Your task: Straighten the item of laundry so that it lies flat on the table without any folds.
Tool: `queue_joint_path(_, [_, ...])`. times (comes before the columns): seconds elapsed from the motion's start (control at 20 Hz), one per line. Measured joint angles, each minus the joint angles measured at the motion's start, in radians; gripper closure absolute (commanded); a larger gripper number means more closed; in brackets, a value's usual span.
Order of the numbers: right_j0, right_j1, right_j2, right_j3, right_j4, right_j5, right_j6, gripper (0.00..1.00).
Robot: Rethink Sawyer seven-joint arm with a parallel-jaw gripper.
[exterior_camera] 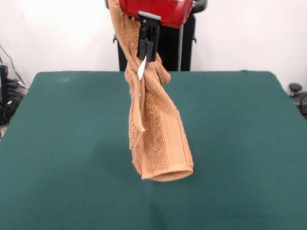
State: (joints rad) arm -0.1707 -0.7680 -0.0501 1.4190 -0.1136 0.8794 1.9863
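The towel (156, 129) hangs in the air over the middle of the worktop (57, 158), lifted by its upper part and twisted into a long, loose rope. Its top runs up past the picture's upper edge beside the red arm (156, 10), and from there the orange-tan terry cloth drops in a narrow twist, widens lower down and ends in a rolled, tube-like hem that faces the camera. That lowest hem hangs above the green surface. A small white tag (142, 69) dangles from the cloth just under the hand; no writing can be read on it.

The worktop is a broad rectangle covered in dark green felt-like cloth, far larger than the towel and bare around it. Behind it stand a plain white wall and the black pedestal (168, 45). Some dark cables and gear (7, 96) show at the left edge, and a dark round object (296, 91) shows at the right edge.

The hand (148, 56) comes down from the red arm housing, its black fingers (143, 45) drawn close together and clamped on a bunched fold of the towel near the tag, carrying the cloth's weight.
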Motion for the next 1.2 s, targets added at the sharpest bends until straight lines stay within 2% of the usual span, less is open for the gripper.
queue_joint_path(0.3, [0.000,-0.026,0.019,0.012,-0.006,-0.163,0.000,1.00])
queue_joint_path(0.6, [0.000,-0.042,0.027,0.024,-0.009,-0.238,0.000,1.00])
queue_joint_path(0.85, [-0.008,-0.037,0.053,0.025,0.003,-0.200,0.000,1.00])
queue_joint_path(1.2, [-0.024,-0.017,0.070,0.027,0.038,0.001,0.000,1.00])
